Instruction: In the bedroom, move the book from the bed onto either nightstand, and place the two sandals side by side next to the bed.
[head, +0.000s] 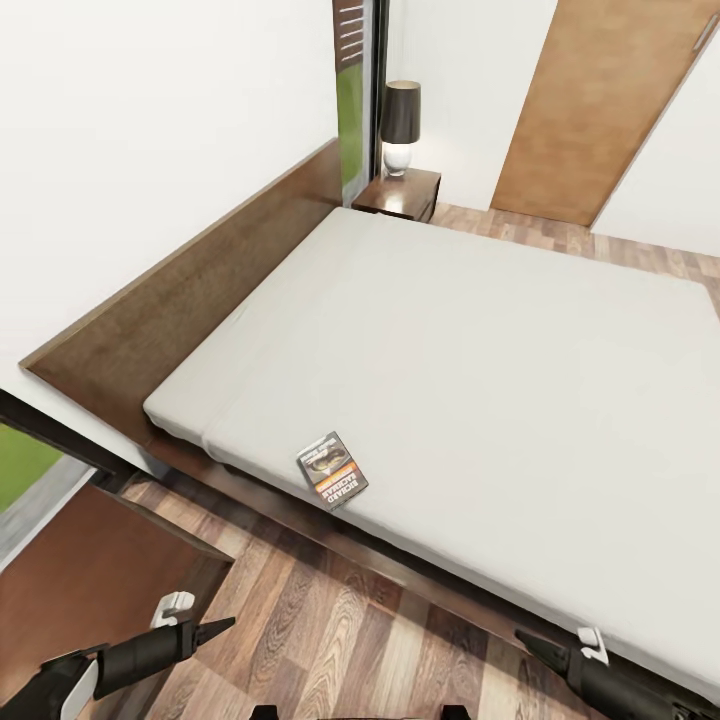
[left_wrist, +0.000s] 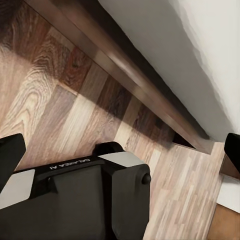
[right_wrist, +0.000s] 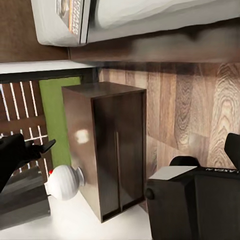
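Note:
The book (head: 333, 470) lies flat on the bed's off-white mattress (head: 480, 350), close to its near edge; it also shows at the mattress corner (right_wrist: 72, 20). One dark reddish nightstand (head: 90, 575) stands by my left arm, seen from the front in the right wrist view (right_wrist: 107, 150). Another nightstand (head: 400, 192) sits at the bed's far corner. My left gripper (head: 215, 628) hovers over the floor beside the near nightstand, open, its fingers (left_wrist: 10, 155) wide apart. My right gripper (head: 530, 643) hangs low by the bed frame, open and empty. The sandals are out of view.
A black-shaded lamp (head: 400, 125) stands on the far nightstand; a white lamp base (right_wrist: 64, 182) sits on the near one. A brown door (head: 600, 100) is beyond the bed. Wood-plank floor (head: 340, 630) runs between me and the dark bed frame (left_wrist: 135, 85).

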